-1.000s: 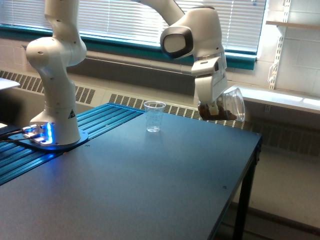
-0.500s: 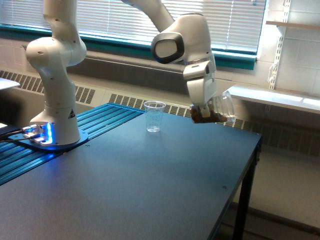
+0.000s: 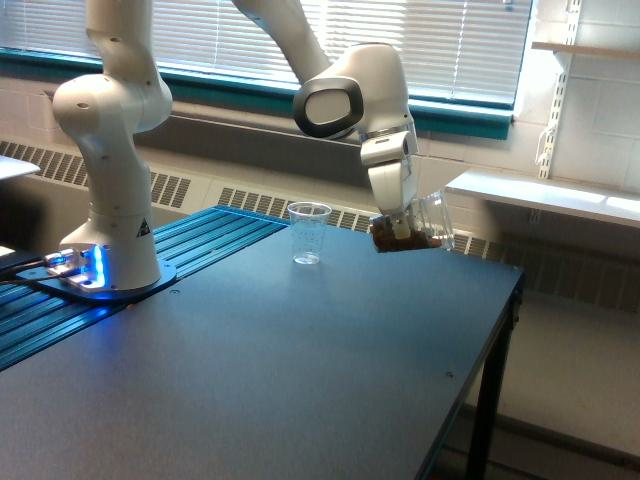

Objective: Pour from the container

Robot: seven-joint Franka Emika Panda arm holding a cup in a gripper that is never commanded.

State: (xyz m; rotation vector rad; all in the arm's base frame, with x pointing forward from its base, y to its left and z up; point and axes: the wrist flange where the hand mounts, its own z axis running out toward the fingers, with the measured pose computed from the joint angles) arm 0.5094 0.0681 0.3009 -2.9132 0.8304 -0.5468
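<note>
1. Since a second ago your arm has carried the held cup toward the exterior view's left and slightly lower, closing much of the gap to the standing cup; the standing cup and the table have not shifted.

2. Nearest the camera is the dark table (image 3: 300, 370), bare across its whole front.

3. Farther back, at the exterior view's left, sits the arm's base (image 3: 105, 275) with its blue light, on the ribbed blue strip along the table's edge.

4. Beyond that stands the empty clear cup (image 3: 308, 233), upright, mouth up, alone on the table top.

5. Your gripper (image 3: 402, 228) is clamped on the container (image 3: 425, 225), which hangs above the table to the exterior view's right of the standing cup and about level with it. It lies nearly on its side, long axis roughly level, mouth toward the exterior view's right, away from the standing cup. Brown material sits along its lower wall.

6. What matters for the pour: the standing cup lies to the exterior view's left of your hand, while the container's mouth faces the opposite way. By my reading you would need to travel farther left and turn the mouth round before anything lands inside.
</note>
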